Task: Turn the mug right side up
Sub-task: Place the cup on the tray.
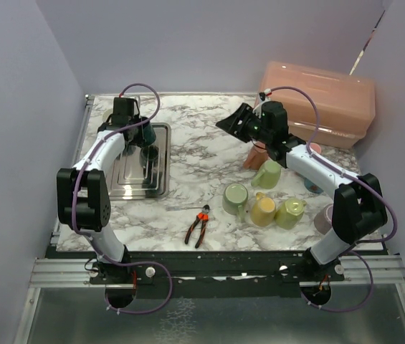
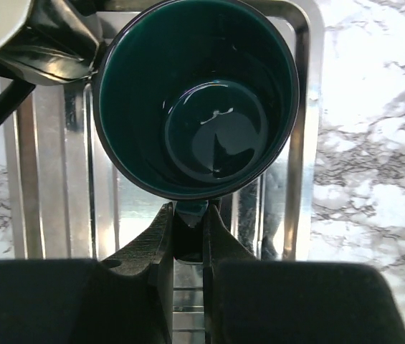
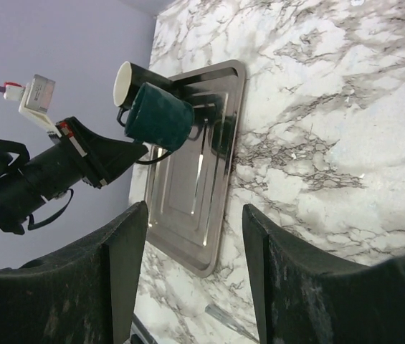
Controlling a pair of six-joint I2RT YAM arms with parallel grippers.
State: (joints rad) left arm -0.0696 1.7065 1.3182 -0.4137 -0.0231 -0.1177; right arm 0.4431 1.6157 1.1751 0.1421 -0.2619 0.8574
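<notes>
Firmly, left gripper (image 2: 190, 216) pinches the dark green mug (image 2: 195, 100) by its handle — right gripper (image 3: 195, 215) gapes partway.

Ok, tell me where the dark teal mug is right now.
The dark teal mug is at the table's left in the top view, over the metal tray, handle pinched by the left gripper, a black mug beside it.
</notes>
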